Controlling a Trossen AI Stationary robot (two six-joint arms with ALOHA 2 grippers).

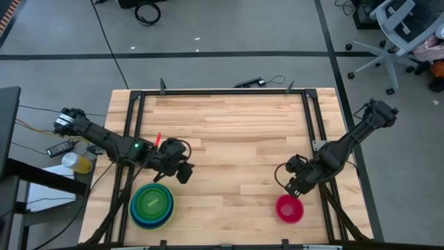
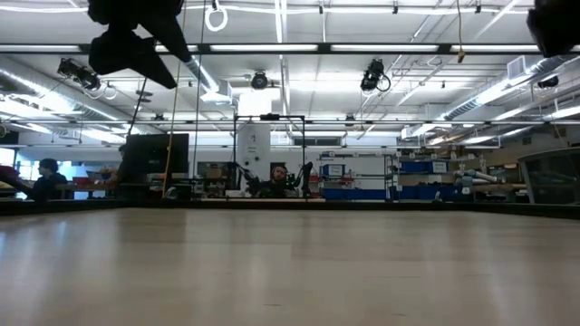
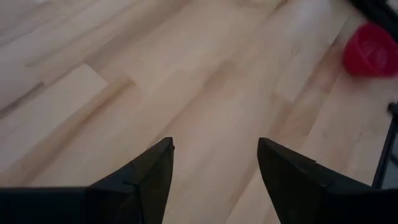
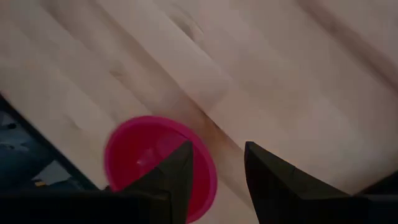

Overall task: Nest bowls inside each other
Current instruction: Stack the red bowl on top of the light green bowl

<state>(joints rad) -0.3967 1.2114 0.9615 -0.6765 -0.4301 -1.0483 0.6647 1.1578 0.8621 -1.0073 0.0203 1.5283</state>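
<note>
High view: stacked bowls point(image 1: 152, 205) near released left tool point(image 1: 182, 170); right wrist: released right tool point(image 4: 214, 158) over red-magenta bowl point(image 4: 140, 158).

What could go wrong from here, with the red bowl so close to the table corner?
The red bowl lies near the table's front right edge, so a push from the right end effector might slide it off. One finger is over the bowl's rim; a poor grip may tip it. The stack of bowls is far across the table, so the bowl might drop on the way.
</note>
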